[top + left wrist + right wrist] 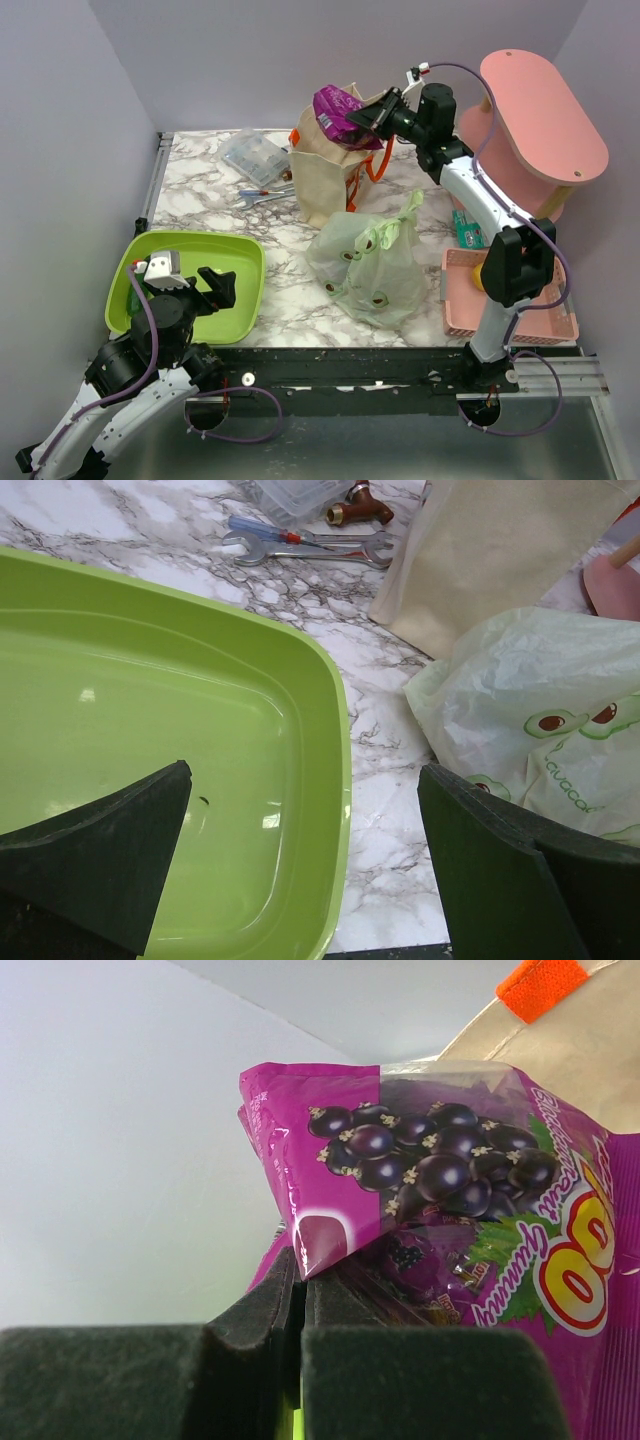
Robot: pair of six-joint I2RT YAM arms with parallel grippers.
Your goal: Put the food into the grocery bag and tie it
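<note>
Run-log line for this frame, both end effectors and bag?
left end effector: open, over green tray | right end effector: shut on purple gummy packet at beige tote | grocery bag: mid-table

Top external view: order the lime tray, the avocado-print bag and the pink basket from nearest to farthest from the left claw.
1. Lime tray: directly beneath the open left claw, on the left.
2. Avocado-print bag: to the claw's right, in the middle.
3. Pink basket: at the far right.

Pale green grocery bag (375,270), halved-avocado print; lime tray (245,275); magenta snack packet (440,1220), dark berry picture.
</note>
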